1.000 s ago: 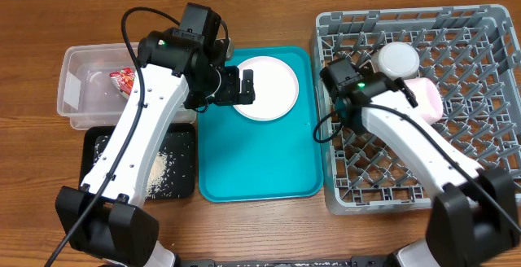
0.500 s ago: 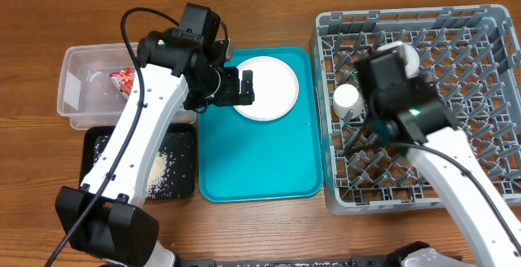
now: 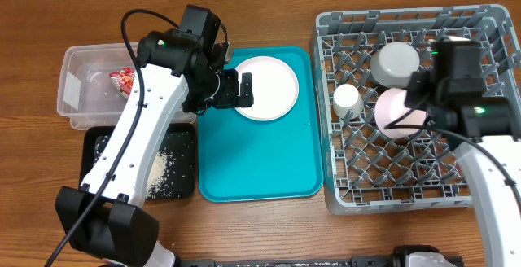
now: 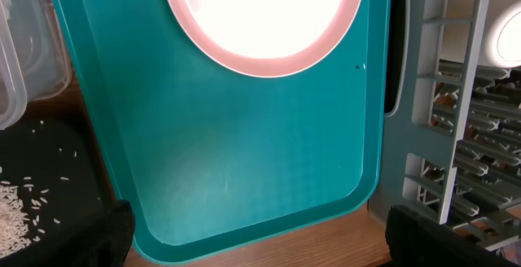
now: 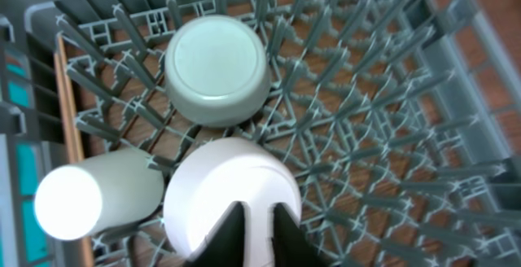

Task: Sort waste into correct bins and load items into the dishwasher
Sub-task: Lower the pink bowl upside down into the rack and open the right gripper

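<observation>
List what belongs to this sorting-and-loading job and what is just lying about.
Job: round white plate; white bowl, light pink bowl, small white cup, grey plastic dish rack; red snack wrapper, clear plastic tub; white rice, black plastic tray.
Lying about: teal serving tray; wooden table.

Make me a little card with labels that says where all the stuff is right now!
plate: on the teal tray, outside the dish rack
dish rack: holds far bowl, near bowl and cup
clear tub: red wrapper inside
black tray: rice scattered in it
left gripper: open, at the plate's edge
right gripper: shut, empty, over the near bowl
</observation>
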You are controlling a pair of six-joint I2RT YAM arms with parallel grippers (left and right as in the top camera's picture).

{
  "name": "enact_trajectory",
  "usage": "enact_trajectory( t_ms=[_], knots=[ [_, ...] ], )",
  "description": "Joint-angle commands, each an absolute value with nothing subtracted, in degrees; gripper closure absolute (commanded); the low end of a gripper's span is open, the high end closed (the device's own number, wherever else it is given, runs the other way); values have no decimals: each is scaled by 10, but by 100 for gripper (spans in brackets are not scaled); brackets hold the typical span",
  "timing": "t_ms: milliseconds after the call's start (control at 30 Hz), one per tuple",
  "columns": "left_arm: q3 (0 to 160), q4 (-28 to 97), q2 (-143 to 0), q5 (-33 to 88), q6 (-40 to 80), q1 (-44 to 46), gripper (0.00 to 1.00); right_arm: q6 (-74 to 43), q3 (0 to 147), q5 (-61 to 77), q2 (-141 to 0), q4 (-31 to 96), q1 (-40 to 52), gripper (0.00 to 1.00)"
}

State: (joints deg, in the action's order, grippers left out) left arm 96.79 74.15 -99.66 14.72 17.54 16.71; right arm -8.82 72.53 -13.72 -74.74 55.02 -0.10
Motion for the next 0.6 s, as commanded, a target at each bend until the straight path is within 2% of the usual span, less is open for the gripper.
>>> enact_trajectory(
  t_ms=[0,400,567],
  knots=[
    [980,742,-996,144,163,160,0,-178,724,-18,-740,565,-39,96],
    [980,742,-996,144,163,160,0,-213,724,51,-845,606,-53,96],
    [980,744,-996,144,163,160,0,-213,724,58,-884,598,-53,92]
  ],
)
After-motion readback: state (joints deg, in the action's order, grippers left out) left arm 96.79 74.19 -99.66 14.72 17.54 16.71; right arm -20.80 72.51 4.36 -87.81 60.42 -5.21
